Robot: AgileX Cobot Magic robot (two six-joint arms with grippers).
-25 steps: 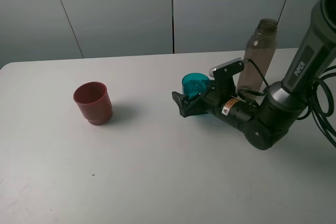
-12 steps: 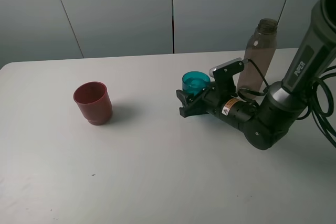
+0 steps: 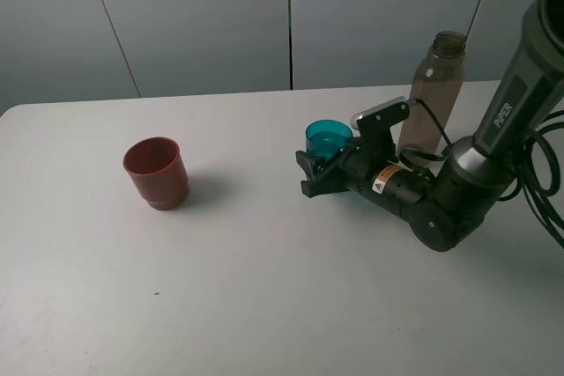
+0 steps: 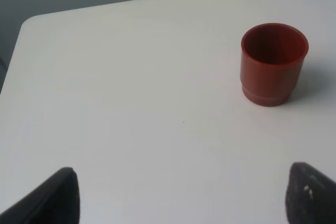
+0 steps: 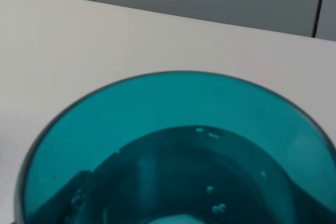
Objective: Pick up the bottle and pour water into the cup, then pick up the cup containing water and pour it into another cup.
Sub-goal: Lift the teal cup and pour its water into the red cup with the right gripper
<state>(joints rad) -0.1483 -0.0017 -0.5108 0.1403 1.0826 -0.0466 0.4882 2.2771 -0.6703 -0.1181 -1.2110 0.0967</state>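
Observation:
The teal cup stands upright right of the table's middle, between the fingers of my right gripper, which is shut on it low down. It fills the right wrist view, with water drops inside. The smoky bottle stands upright and uncapped just behind the right arm. The red-brown cup stands alone at the left and shows in the left wrist view. My left gripper is open and empty, well short of the red-brown cup. It is out of the high view.
The right arm's thick body and cables lie across the right side of the white table. A grey panelled wall stands behind the table's far edge.
A second ago the teal cup stood upright between the open fingers of my right gripper. It still stands upright, and the gripper has shut on it. Nothing has moved in the last half second.

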